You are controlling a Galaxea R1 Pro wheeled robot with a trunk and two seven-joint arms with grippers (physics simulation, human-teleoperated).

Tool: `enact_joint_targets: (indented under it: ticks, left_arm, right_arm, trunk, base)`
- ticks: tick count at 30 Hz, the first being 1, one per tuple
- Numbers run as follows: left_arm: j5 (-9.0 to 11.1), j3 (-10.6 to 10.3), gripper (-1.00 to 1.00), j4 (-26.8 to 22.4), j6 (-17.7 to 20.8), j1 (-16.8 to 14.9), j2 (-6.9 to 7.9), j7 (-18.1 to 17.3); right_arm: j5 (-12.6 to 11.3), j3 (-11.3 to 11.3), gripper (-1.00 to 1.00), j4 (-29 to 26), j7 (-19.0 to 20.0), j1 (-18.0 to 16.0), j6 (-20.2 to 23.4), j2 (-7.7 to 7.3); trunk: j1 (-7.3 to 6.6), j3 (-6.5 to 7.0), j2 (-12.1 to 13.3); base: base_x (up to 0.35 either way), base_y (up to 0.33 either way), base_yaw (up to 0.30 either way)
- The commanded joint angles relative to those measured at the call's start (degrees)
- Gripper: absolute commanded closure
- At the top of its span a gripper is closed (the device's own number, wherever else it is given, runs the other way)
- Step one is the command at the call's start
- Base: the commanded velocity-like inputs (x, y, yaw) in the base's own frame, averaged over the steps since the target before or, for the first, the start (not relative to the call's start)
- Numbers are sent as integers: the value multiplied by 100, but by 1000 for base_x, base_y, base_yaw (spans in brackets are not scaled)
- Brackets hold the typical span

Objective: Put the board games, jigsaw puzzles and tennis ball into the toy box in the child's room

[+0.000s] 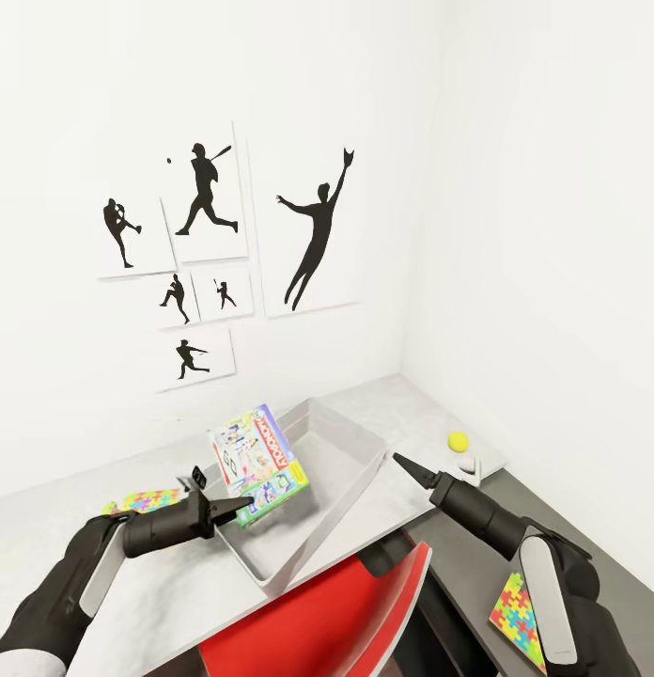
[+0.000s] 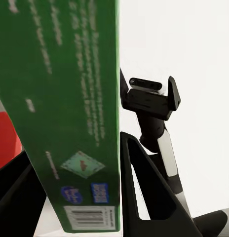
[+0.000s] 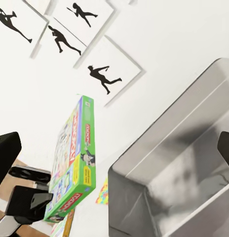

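My left gripper (image 1: 235, 509) is shut on the lower edge of the white-green Monopoly board game (image 1: 258, 464), holding it tilted over the near end of the toy box (image 1: 350, 503). The left wrist view shows the game's green side (image 2: 70, 123) clamped between my fingers (image 2: 149, 197). The grey toy box stands on the table (image 1: 402, 404). My right gripper (image 1: 402, 463) hovers open by the box's right rim, empty. The tennis ball (image 1: 458, 440) lies on the table's far right. One jigsaw puzzle (image 1: 147, 498) lies behind my left arm, another (image 1: 518, 621) on a dark surface at lower right.
A red chair (image 1: 318, 616) stands close against the table's front edge below the bin. A small white object (image 1: 471, 467) sits beside the ball. Walls meet in a corner behind the table, with black sports silhouette prints (image 1: 313, 230) hung on the left wall.
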Motion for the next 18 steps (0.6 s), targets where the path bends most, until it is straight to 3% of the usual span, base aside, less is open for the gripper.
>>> enact_joint_targets:
  ticks: [1, 6, 18]
  left_arm:
    - [39, 0, 100, 153, 61, -43, -5, -4]
    - [39, 0, 100, 452, 61, -177, -14, 4]
    - [35, 0, 100, 565, 61, -229, -16, 14]
  right_arm:
    - [-4, -13, -100, -1, 17, -7, 31, -4]
    - [-4, -57, -100, -1, 21, -7, 31, -45]
    - [-4, -244, -100, -1, 51, -7, 40, -45]
  trunk:
    - [3, -13, -13]
    - [3, -13, -13]
    - [3, -13, -13]
  base:
    - [0, 0, 0]
    - [0, 0, 0]
    - [0, 0, 0]
